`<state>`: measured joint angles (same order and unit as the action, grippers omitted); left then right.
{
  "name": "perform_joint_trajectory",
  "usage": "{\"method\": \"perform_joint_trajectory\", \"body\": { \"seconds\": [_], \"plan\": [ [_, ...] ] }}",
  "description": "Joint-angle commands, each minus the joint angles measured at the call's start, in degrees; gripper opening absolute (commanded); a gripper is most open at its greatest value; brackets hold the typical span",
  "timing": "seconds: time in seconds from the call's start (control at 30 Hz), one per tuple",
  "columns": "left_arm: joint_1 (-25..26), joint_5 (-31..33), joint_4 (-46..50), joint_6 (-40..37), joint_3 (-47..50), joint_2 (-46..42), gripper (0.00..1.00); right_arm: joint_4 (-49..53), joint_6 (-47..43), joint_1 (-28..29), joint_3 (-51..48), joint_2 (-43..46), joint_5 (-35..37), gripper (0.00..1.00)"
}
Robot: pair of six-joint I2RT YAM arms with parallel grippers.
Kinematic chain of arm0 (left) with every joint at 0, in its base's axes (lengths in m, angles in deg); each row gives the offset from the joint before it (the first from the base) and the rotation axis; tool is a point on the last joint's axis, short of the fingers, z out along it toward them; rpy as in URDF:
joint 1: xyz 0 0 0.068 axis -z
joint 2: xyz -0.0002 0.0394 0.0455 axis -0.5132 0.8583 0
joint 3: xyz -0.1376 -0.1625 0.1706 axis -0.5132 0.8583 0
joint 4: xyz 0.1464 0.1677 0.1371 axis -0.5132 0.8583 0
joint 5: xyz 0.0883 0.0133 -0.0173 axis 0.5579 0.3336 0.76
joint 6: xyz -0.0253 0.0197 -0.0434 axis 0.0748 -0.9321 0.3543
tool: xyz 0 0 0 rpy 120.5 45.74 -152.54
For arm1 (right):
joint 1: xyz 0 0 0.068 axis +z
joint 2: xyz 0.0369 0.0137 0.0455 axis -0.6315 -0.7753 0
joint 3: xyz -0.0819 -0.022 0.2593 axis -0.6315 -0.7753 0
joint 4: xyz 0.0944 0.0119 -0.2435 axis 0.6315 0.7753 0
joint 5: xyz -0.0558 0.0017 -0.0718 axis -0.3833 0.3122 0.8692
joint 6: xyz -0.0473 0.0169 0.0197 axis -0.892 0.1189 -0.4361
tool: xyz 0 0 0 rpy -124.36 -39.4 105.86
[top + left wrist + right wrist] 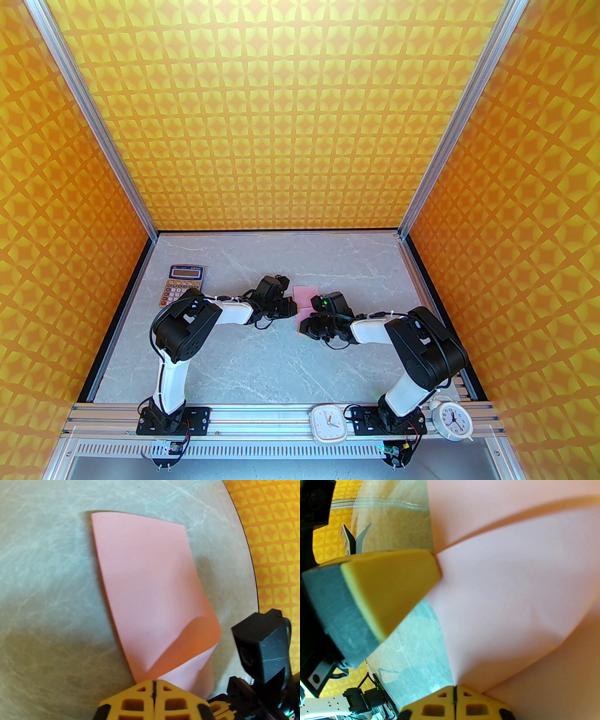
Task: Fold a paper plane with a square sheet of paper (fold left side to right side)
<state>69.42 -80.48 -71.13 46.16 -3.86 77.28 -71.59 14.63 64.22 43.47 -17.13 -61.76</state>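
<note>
Pale-pink square sheet of paper (303, 293) is seen mid-table, between the arms. Its left edge is held by the left gripper (153, 686); the curled near corner is clamped by the right gripper (454, 688). A rightward carry is judged due.

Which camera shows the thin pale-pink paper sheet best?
Left wrist: nearly the whole thin pale-pink paper sheet lies in frame, its near corner curled up. Top external shows a small patch between the arms; right wrist, a blurred close-up without its outline.
</note>
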Motion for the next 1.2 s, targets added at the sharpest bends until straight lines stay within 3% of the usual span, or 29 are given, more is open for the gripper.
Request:
{"method": "perform_joint_trajectory", "body": {
  "seconds": [0.0, 0.43, 0.9, 1.17],
  "plan": [
    [-0.4, 1.1, 1.4, -1.7, -1.5, 1.2, 0.01, 2.1, 0.6, 0.3, -1.0, -0.8, 2.2, 0.05],
    [-0.4, 1.1, 1.3, -1.7, -1.4, 1.5, 0.02, 5.6, 1.3, -0.1, 3.9, 7.5, 7.7, 0.08],
    [-0.5, 1.1, 0.8, -1.4, -1.4, 1.3, 0.02, 13.8, -0.5, -1.8, 12.5, -0.8, 13.0, 0.06],
    [-0.5, 1.1, 0.8, -1.3, -1.5, 1.5, 0.02, 15.7, -0.9, -2.4, 11.3, -2.1, 15.3, 0.06]
  ]
}}
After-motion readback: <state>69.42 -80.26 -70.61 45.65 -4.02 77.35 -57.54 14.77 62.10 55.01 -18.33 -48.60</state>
